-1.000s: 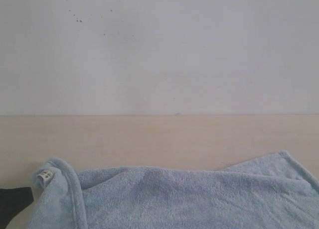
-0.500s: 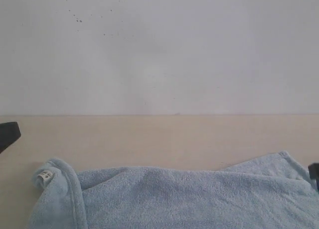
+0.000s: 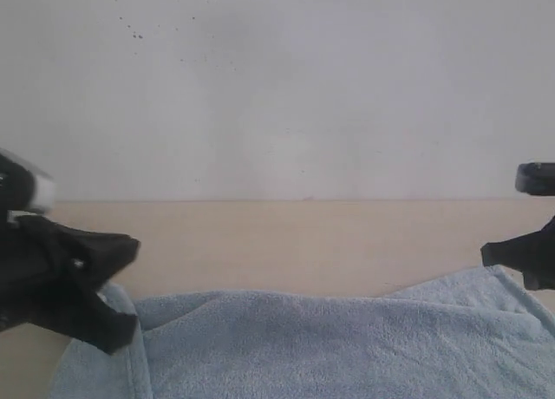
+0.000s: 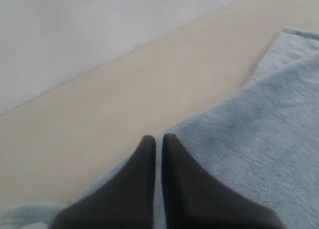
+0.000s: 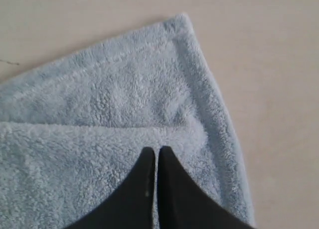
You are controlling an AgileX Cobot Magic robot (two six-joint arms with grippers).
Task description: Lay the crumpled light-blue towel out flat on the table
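Barely in view a second ago, the left claw (image 4: pixel 155 138) and right claw (image 5: pixel 152 150), both pressed together, now sit at opposite ends of the towel (image 3: pixel 347 347) on the table (image 3: pixel 303 243).

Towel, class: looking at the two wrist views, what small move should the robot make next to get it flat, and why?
Probably open the right claw and lower it onto the folded-over edge beneath it. That claw is shut with no cloth visibly pinched, and the towel lies doubled on the table.
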